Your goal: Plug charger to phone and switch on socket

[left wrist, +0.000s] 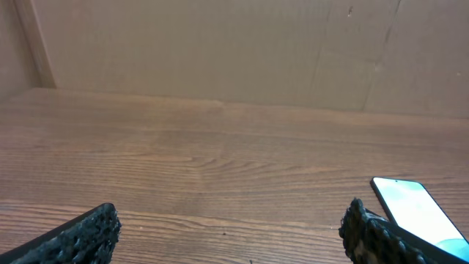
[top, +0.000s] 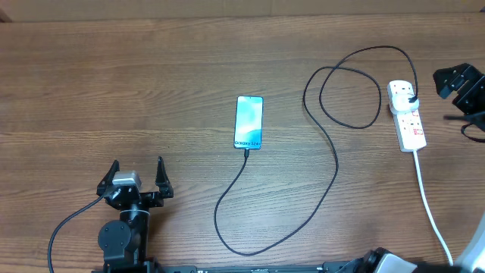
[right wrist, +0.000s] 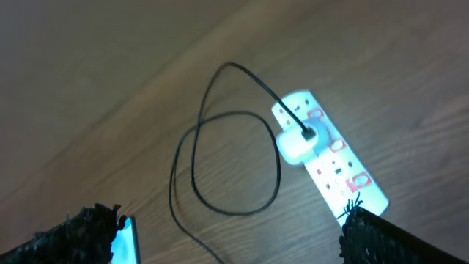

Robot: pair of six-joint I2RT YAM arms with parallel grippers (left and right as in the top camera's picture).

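Note:
The phone (top: 249, 122) lies flat mid-table with its blue-cyan screen up; it also shows as the phone (left wrist: 414, 209) and the phone (right wrist: 124, 236). The black charger cable (top: 333, 163) runs from the phone's near edge, sweeps toward the front, then coils up to its plug (top: 409, 95), which is seated in the middle of the white socket strip (top: 411, 125). The socket (right wrist: 333, 158) shows red switches (right wrist: 335, 144). My left gripper (top: 137, 176) stands open and empty, front-left of the phone. My right gripper (right wrist: 234, 238) is open and empty, hovering above and right of the socket.
The strip's white cord (top: 430, 205) trails toward the table's front right edge. A brown cardboard wall (left wrist: 234, 51) closes off the far side of the wooden table (top: 114, 83).

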